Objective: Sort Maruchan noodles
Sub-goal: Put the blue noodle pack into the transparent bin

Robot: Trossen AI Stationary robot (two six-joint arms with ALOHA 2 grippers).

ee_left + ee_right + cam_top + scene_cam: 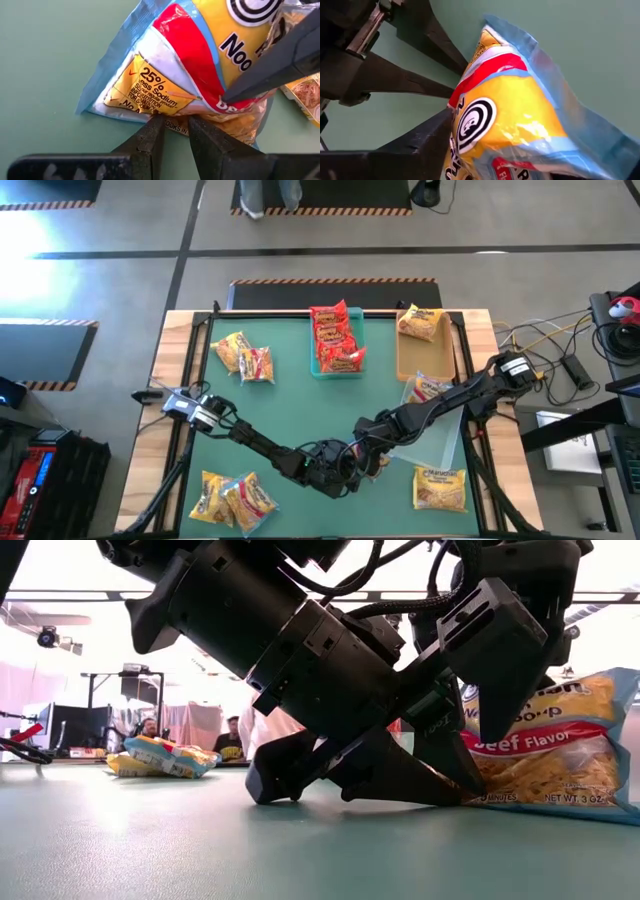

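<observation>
A yellow-white Maruchan packet (200, 55) with a red band and blue edges sits between both grippers near the table's near middle. From above, the arms hide nearly all of it. The low view shows a packet (555, 755) right of the grippers, tilted up, its lower edge on the table. My left gripper (335, 467) comes from the left, my right gripper (366, 448) from the right. The left is shut on the packet; the right is still closing. My left gripper pinches the packet's sealed bottom edge (172, 124) below the "25% Less Sodium" patch between its two fingertips (152, 131). It takes only the edge. My right gripper has the packet between its fingers. One finger (270, 65) lies on the printed face at the red band (220, 95); the packet hides the other.
Red packets fill a teal tray (318, 368) at the far middle. A tan tray (405, 365) holds one packet, and a clear tray (440, 442) on the right holds another (428, 387). Loose packets lie far left (245, 358), near left (232, 498) and near right (440, 486). People sit beyond the table (150, 727).
</observation>
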